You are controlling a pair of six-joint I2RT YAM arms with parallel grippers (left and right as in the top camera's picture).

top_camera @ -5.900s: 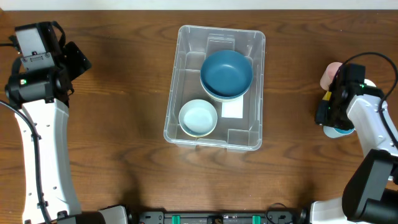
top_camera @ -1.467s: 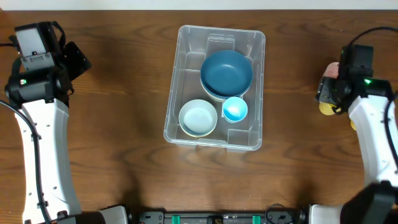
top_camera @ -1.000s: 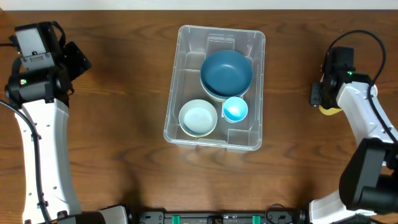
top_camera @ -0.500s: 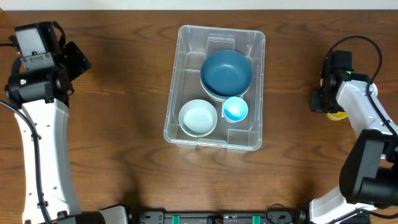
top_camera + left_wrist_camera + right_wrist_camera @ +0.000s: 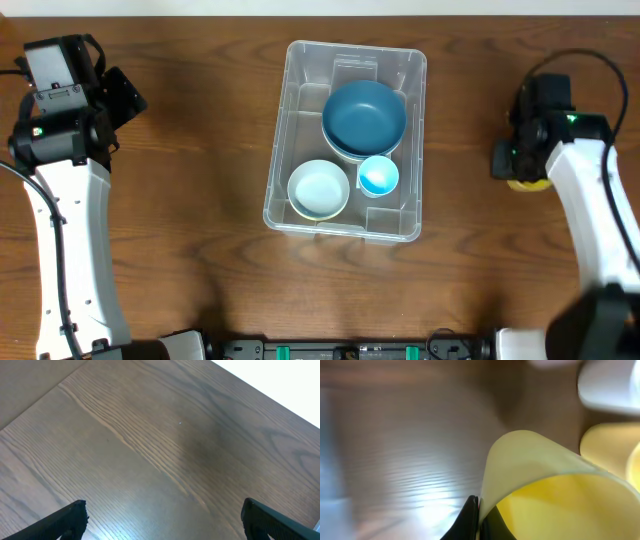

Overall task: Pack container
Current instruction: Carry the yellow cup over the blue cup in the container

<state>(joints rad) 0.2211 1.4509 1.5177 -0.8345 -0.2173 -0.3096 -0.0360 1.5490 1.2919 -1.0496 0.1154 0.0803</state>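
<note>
The clear plastic container (image 5: 296, 120) sits mid-table and holds a large dark blue bowl (image 5: 364, 116), a pale white bowl (image 5: 318, 189) and a small light blue cup (image 5: 378, 176). My right gripper (image 5: 520, 172) is at the right of the table, shut on the rim of a yellow cup (image 5: 560, 495), which fills the right wrist view with the fingers (image 5: 479, 520) pinching its edge. The yellow cup peeks out under the gripper in the overhead view (image 5: 528, 183). My left gripper (image 5: 160, 520) is open and empty over bare wood at the far left.
In the right wrist view a second yellow object (image 5: 605, 445) and a white object (image 5: 610, 385) lie beside the held cup, both blurred. The wooden table's back edge (image 5: 200, 14) runs along the top.
The light blue cup has come to rest in the container. My right arm has swung back to the right side and closed on the yellow cup's rim, shifting slightly left. The left arm is unmoved.
</note>
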